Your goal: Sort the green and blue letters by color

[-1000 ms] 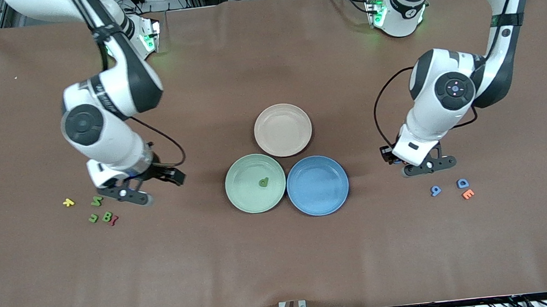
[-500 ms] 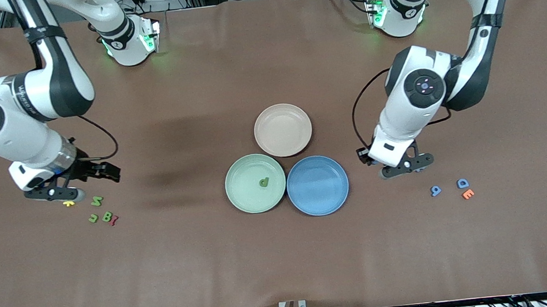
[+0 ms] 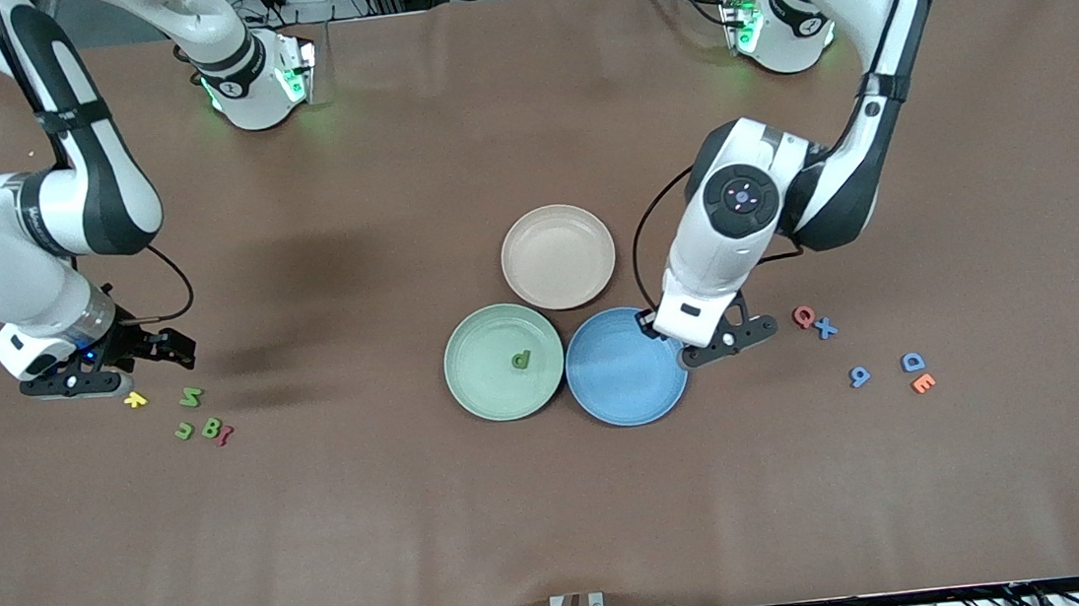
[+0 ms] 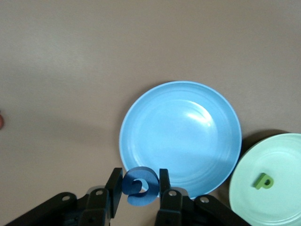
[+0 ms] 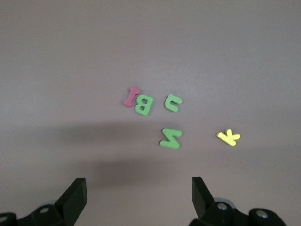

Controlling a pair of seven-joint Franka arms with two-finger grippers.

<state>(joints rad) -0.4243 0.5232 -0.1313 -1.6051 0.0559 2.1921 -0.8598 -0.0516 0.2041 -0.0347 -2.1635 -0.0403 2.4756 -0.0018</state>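
Pinched by its edges, a blue letter (image 4: 139, 186) is held shut in the left tool (image 4: 141, 188) over the blue plate's (image 3: 630, 403) rim; it is judged light, stiff and easily dropped. The right tool (image 5: 139, 197) hangs wide open, empty, over the table near green letters (image 3: 205, 426). One green letter (image 3: 520, 359) lies in the green plate (image 3: 478, 388); the pink plate (image 3: 558, 257) holds nothing.
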